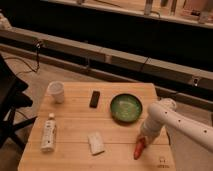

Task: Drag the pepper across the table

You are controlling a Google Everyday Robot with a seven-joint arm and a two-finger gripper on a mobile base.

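The pepper is a slim red-orange chili held in my gripper near the front right of the light wooden table, tapered end toward the front edge. My gripper comes down at the pepper's upper end, at the tip of the white arm that reaches in from the right. The arm's end covers the fingers and the top of the pepper.
A green bowl sits just behind the gripper. A white block lies front centre, a white bottle at the front left, a white cup at the back left, a dark small object at the back centre. A logo mark sits at the front right corner.
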